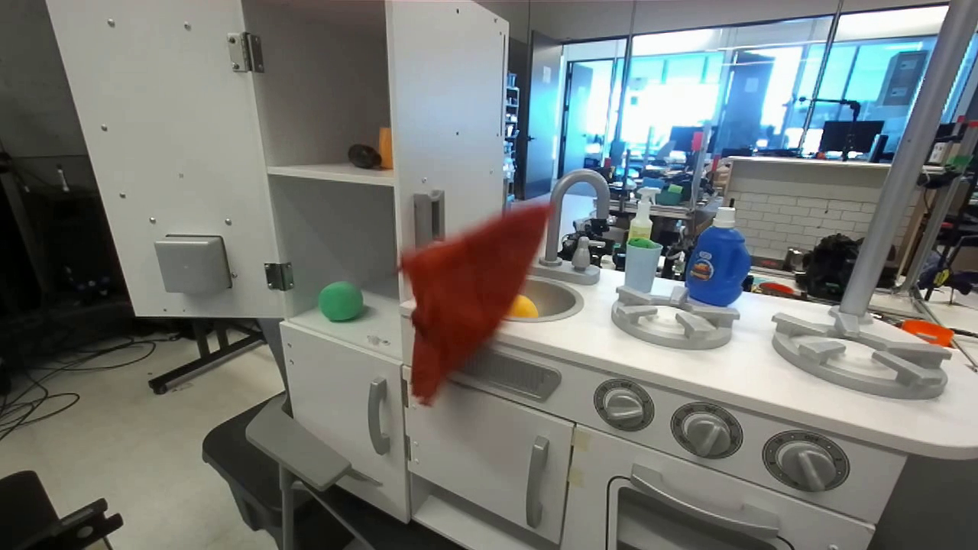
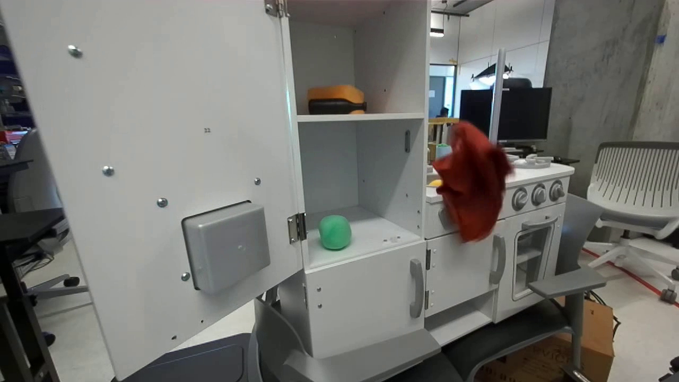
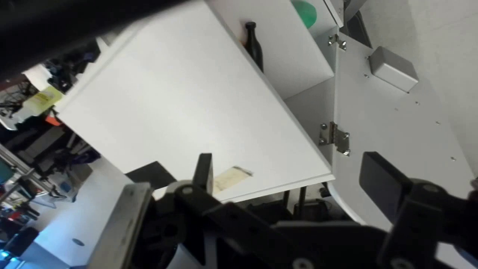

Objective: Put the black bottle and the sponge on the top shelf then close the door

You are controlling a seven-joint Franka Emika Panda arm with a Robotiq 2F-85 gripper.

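A rumpled red cloth (image 1: pixel 472 298) is partly hiding the round sink (image 1: pixel 561 300) in an exterior view; a green ball (image 2: pixel 335 232) is occupying the lower shelf (image 2: pixel 371 232); the gripper (image 3: pixel 293 177) is gaping wide.

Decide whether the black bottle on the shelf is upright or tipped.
Tipped: an exterior view shows the black bottle lying lengthwise along the top shelf.

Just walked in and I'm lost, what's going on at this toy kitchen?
A robot's fingers stand open and empty above the toy fridge. The black bottle lies on its side on the top shelf, next to an orange block. A rounded yellow piece shows in the sink. The fridge door is open. A red cloth is blurred in mid-air; what holds it doesn't show.
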